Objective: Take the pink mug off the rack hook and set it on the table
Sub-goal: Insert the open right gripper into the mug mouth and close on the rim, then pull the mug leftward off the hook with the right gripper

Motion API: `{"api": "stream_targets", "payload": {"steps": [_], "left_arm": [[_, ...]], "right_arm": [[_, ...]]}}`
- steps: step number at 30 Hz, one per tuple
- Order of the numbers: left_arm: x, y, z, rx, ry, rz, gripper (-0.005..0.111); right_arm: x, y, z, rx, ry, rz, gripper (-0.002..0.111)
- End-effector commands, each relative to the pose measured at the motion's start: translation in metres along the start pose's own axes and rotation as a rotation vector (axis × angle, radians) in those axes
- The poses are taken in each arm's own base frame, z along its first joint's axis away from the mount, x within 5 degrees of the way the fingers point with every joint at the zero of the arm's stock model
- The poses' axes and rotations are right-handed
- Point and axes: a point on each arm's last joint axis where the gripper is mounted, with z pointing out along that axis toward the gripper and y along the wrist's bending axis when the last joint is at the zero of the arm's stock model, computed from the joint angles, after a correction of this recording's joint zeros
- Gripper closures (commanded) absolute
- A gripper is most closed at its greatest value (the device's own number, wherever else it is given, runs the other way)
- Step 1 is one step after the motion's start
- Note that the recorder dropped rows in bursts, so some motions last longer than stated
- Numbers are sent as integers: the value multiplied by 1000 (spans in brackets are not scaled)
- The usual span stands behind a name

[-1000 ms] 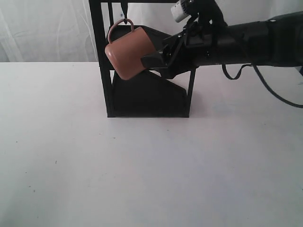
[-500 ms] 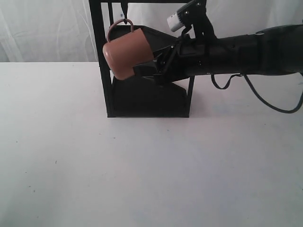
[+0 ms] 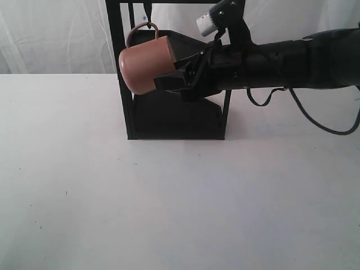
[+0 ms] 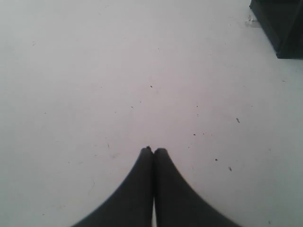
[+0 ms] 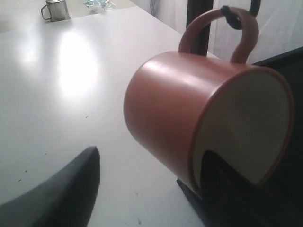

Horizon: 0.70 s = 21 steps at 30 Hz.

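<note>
Right claw (image 3: 169, 77) open, one finger inside pink mug (image 3: 145, 68), upper centre; has pushed deeper, tipping mug level. Handle still on hook (image 3: 147, 22); lift-off pending. Left claw (image 4: 153, 150) closed, empty.

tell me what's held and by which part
Nothing yet. The right gripper is open astride the mug wall, one finger inside, one apart outside; it hangs by its handle on the hook. Left gripper shut, empty.

The pink mug (image 3: 145, 68) hangs tilted from the rack hook (image 3: 151, 24).
</note>
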Motion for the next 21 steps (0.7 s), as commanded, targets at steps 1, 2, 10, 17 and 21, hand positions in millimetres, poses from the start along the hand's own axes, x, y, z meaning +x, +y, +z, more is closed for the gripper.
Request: {"api": "stream_targets", "payload": {"steps": [1, 2, 10, 17, 21], "left_arm": [[1, 0, 0, 3, -3, -3, 107], [1, 0, 0, 3, -3, -3, 107], [1, 0, 0, 3, -3, -3, 107], [1, 0, 0, 3, -3, -3, 107], [1, 0, 0, 3, -3, -3, 107]], "right_arm": [[-2, 2, 0, -23, -13, -4, 54], [-2, 2, 0, -27, -14, -5, 54], [-3, 7, 3, -45, -15, -8, 54], [-3, 11, 11, -2, 12, -19, 54], [-2, 10, 11, 14, 15, -18, 54]]}}
